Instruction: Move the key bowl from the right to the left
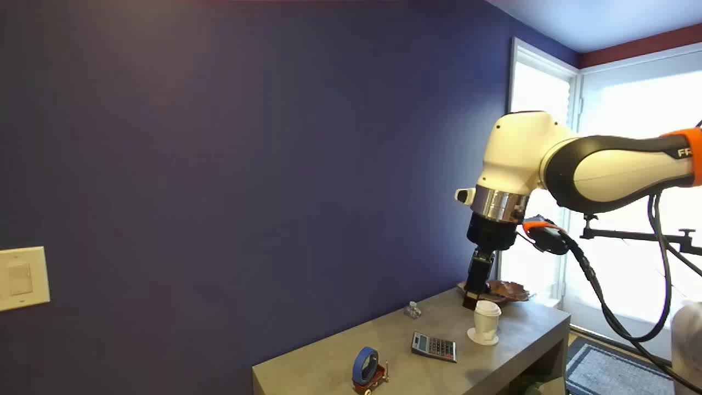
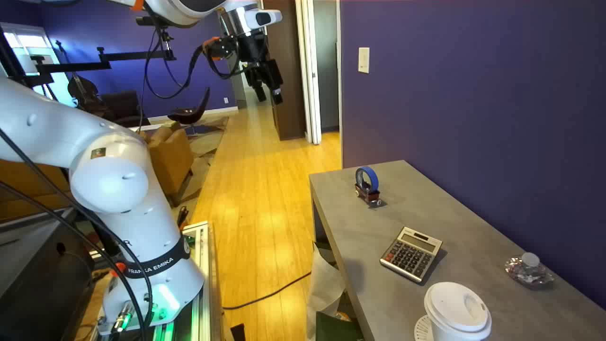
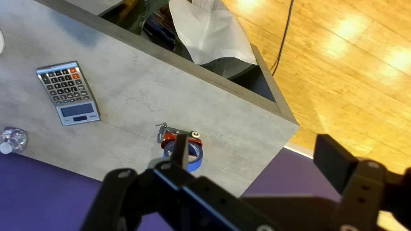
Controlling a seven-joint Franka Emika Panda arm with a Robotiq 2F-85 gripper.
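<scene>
The key bowl, shallow and brownish-red, sits at the window end of the grey table, behind the white cup, in an exterior view. The gripper partly covers it there along the line of sight. It is out of view in the wrist view. My gripper is open and empty; in an exterior view the gripper hangs high, apart from the table and all objects. In the wrist view the fingers are wide apart with nothing between them.
The grey table runs along the purple wall. On it stand a white lidded cup, a calculator, a small clear bottle, and a blue tape roll in a small red wagon.
</scene>
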